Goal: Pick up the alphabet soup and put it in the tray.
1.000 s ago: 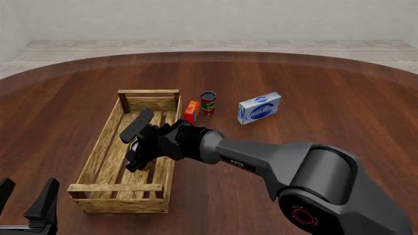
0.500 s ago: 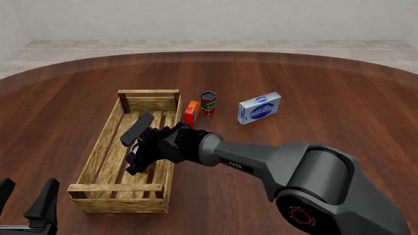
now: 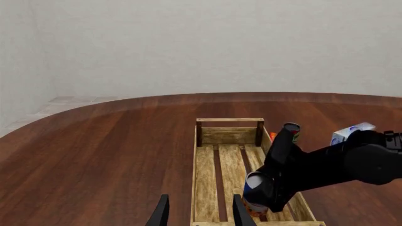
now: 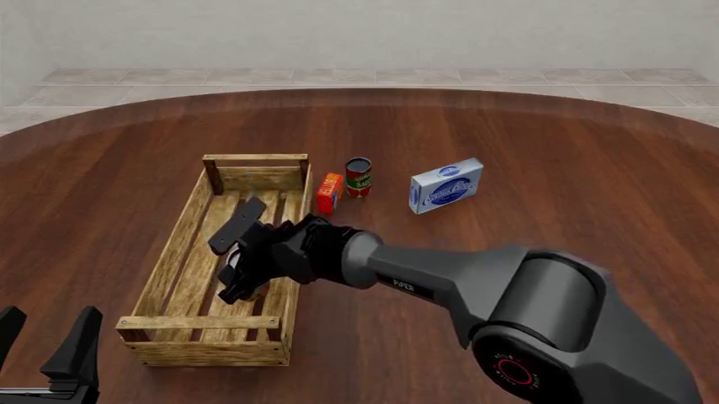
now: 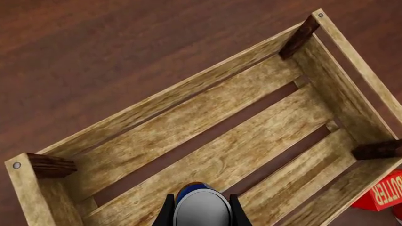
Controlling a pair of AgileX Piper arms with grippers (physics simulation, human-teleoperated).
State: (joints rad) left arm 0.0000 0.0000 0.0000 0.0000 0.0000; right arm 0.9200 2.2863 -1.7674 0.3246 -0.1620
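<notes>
The alphabet soup (image 3: 254, 190), a small can with a blue label and pale grey top (image 5: 202, 210), sits between the fingers of my right gripper (image 4: 234, 259), which is shut on it. The can hangs low inside the tray (image 4: 168, 252), a long light-wood slatted crate, over its near half and close to the right wall. Whether the can touches the slats I cannot tell. In the right wrist view the tray's wall (image 5: 157, 101) and floor boards fill much of the picture. My left gripper (image 4: 43, 341) stands open and holds nothing at the table's near left, short of the tray's near end.
Just right of the tray's far end stand a small orange box (image 4: 329, 192) and a red-and-green can (image 4: 359, 177). Farther right lies a blue-and-white box (image 4: 446, 186). My right arm reaches across the table's middle toward the tray.
My right gripper has sunk a little lower into the tray with the can in it. The left arm has stayed still.
</notes>
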